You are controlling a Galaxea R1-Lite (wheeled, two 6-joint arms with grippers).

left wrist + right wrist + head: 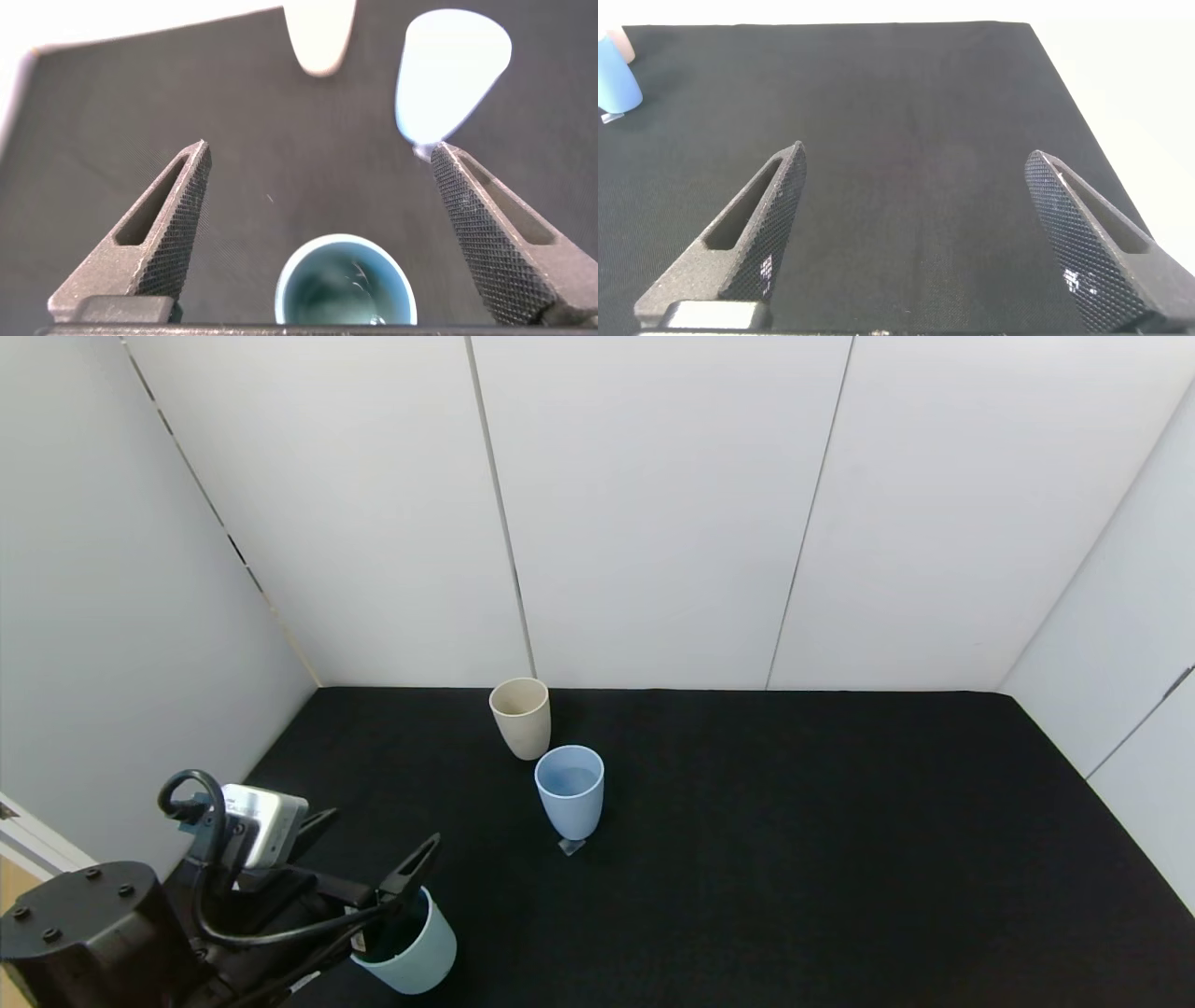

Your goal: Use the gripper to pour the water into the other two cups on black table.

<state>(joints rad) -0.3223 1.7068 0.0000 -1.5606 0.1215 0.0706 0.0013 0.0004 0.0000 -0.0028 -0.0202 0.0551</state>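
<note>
- left gripper [318, 233] spread wide over the black table [243, 121]
- teal cup [345, 285] between its fingers [173, 229], untouched
- cream cup [320, 33] and blue cup [448, 65] farther off

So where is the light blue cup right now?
In the head view the light blue cup stands upright near the middle of the black table, just in front of the beige cup by the back wall.

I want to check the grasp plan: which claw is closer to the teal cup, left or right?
Left. The left claw is open right above the teal cup, its fingers spread either side of it. The right claw is open over bare black table, out of the head view.
</note>
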